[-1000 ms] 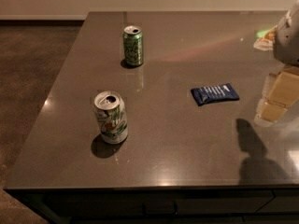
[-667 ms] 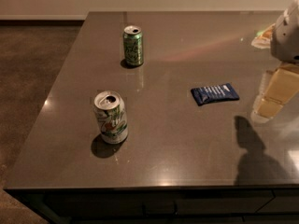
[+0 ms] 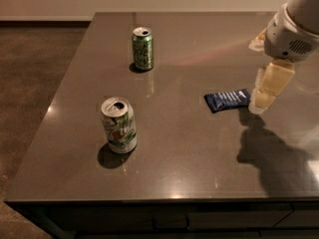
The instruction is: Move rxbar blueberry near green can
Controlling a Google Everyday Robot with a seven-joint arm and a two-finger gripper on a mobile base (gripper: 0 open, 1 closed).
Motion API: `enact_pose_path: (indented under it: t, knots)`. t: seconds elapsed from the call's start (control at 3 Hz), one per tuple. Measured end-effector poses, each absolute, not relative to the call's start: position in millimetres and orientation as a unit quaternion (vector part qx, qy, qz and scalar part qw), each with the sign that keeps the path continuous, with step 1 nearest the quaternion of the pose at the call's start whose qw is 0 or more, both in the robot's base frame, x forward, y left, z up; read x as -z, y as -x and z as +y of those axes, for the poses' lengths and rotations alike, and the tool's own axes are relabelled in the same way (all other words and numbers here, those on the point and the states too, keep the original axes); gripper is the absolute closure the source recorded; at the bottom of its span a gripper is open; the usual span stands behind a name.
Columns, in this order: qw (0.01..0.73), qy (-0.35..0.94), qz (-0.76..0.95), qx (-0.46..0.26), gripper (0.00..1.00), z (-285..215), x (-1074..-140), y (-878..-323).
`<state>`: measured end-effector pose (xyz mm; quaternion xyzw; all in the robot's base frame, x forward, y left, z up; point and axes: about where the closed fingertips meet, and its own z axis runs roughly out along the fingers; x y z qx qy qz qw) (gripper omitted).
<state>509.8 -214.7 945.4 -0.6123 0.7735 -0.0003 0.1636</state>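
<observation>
The rxbar blueberry, a flat dark navy wrapper with faint white print, lies on the dark table right of centre. The green can stands upright at the far left-centre of the table, well apart from the bar. My gripper hangs from the white arm at the right edge of the view, its cream fingers pointing down just right of the bar's right end, above the table and holding nothing.
A mostly white can with green and orange marks stands upright at the near left. The table has its front edge near the bottom of the view and its left edge beside a brown floor.
My gripper has moved left and closer to the bar's right end. The cans and the bar have not moved.
</observation>
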Motion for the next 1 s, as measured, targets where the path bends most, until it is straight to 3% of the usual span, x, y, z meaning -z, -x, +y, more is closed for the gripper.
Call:
enact_pose_path:
  t: [1.0]
  knots:
    - [0.117, 0.633, 0.763, -0.066, 0.0, -215.6, -861.6, -580.4]
